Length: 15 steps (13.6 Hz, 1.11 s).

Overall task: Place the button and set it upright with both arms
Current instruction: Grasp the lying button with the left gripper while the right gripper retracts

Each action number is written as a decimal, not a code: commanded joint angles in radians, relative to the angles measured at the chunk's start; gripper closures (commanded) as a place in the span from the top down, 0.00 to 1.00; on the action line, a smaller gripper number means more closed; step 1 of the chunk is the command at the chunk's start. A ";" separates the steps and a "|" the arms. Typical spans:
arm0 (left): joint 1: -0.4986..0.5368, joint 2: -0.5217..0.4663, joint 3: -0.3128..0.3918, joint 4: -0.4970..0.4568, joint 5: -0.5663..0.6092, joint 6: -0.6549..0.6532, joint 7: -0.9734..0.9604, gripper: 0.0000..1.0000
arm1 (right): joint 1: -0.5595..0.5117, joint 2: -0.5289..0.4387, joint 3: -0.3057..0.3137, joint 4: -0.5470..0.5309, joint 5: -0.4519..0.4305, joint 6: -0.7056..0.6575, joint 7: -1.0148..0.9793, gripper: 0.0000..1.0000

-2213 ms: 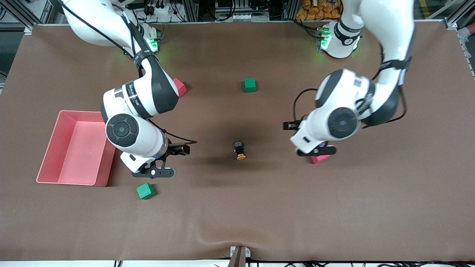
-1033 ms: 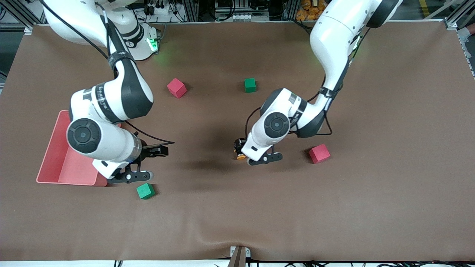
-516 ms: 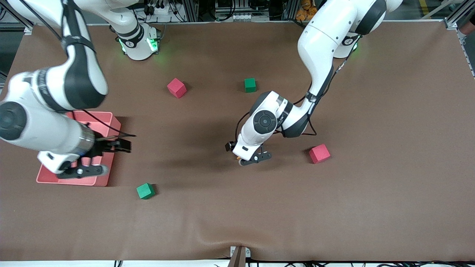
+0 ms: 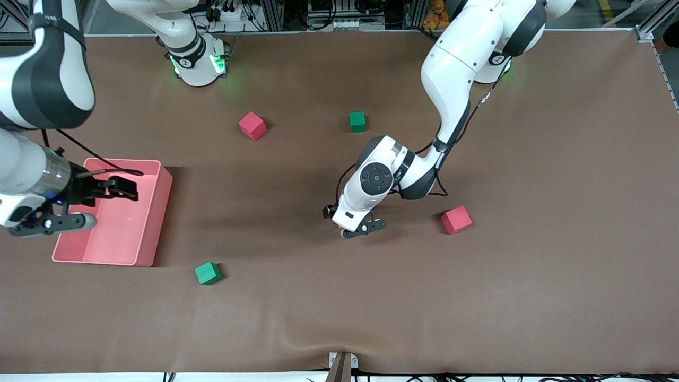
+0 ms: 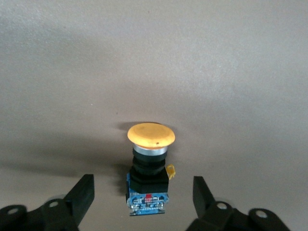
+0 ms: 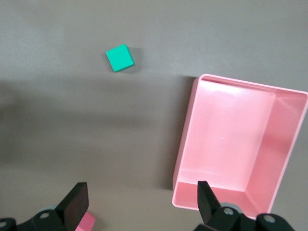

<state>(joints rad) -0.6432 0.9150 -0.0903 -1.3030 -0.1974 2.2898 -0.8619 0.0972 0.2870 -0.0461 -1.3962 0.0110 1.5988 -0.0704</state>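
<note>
Front view: the left pincer (image 4: 354, 229) is low over the push-button (image 4: 340, 227), which lies near the red cube (image 4: 456, 219) on the bench (image 4: 530, 292). The right pincer (image 4: 79, 204) is moving away over the pink tray (image 4: 159, 212).

Left wrist view: open fingers (image 5: 83, 192) straddle the push-button (image 5: 149, 168), not touching. It is probably light and rigid with a slick orange cap (image 5: 151, 134); the blocky body (image 5: 148, 185) offers flat gripping faces.

Right wrist view: the right pincer (image 6: 139, 199) is open and empty.

Brown cloth-covered table (image 4: 530, 297), aluminium framing (image 4: 297, 13) along its edge
</note>
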 commanded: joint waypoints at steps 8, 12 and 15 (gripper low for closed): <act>-0.021 0.028 0.007 0.025 -0.014 0.010 0.030 0.77 | -0.088 -0.229 0.018 -0.096 -0.049 -0.155 0.004 1.00; -0.019 0.032 0.012 0.028 -0.014 0.010 0.053 0.71 | -0.128 -0.271 0.019 -0.148 -0.040 -0.142 0.000 1.00; -0.018 0.032 0.014 0.025 -0.013 0.011 0.053 0.64 | -0.131 -0.304 0.019 -0.176 -0.032 -0.115 0.004 1.00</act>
<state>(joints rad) -0.6572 0.9286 -0.0836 -1.3016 -0.1974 2.2908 -0.8265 -0.0158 0.0385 -0.0468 -1.5193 -0.0243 1.4599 -0.0706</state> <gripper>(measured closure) 0.308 0.000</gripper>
